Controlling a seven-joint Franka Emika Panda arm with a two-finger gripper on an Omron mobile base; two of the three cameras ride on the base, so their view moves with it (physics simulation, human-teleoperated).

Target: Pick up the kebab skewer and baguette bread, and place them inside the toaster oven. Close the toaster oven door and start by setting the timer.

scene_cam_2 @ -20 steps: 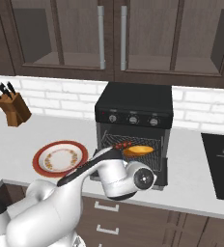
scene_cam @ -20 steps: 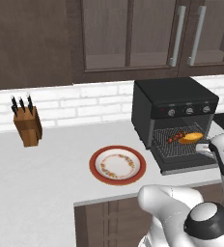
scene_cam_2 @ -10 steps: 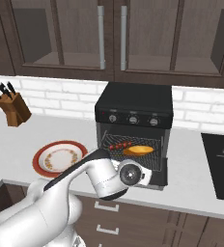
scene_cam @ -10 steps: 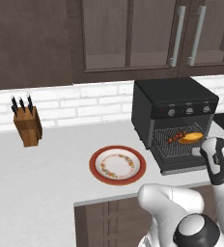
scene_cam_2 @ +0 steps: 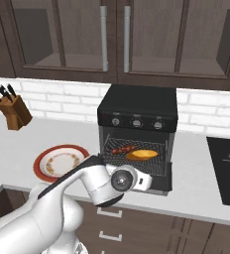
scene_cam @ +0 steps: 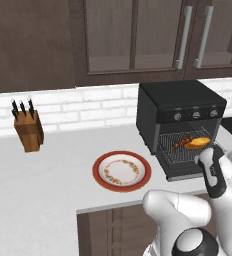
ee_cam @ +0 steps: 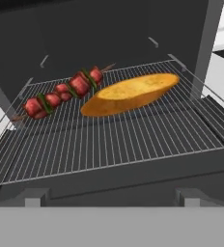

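Both food items sit on the wire rack [ee_cam: 133, 140] inside the toaster oven [scene_cam_2: 137, 131]. Kebab skewer [ee_cam: 63, 91] lies toward the rack's back-left as the hand cam sees it, long axis running diagonal; baguette bread [ee_cam: 131, 93] is just beside it to the right, roughly parallel, far end of skewer almost touching the loaf's upper edge. Loading looks done, in my judgement.

Gripper [ee_cam: 111, 202] hovers in front of the oven mouth, pointed straight at the rack, jaws spread wide w/ nothing between them. Fingertips [ee_cam: 34, 198] poke up at bottom of hand cam, apart from the rack's front edge.

Toaster oven door [scene_cam_2: 159, 181] is dropped flat, hinged at the oven's bottom front, so it lies below & slightly ahead of the jaws. Its free edge w/ handle runs crosswise to the hand's approach. Next move prob needs the hand to get under that edge & push up toward the oven. Knob row [scene_cam_2: 137, 122] sits above the opening, for the timer afterwards.

Plate [scene_cam: 121, 171] sits on the counter well left of the oven; knife block [scene_cam: 28, 130] further left.
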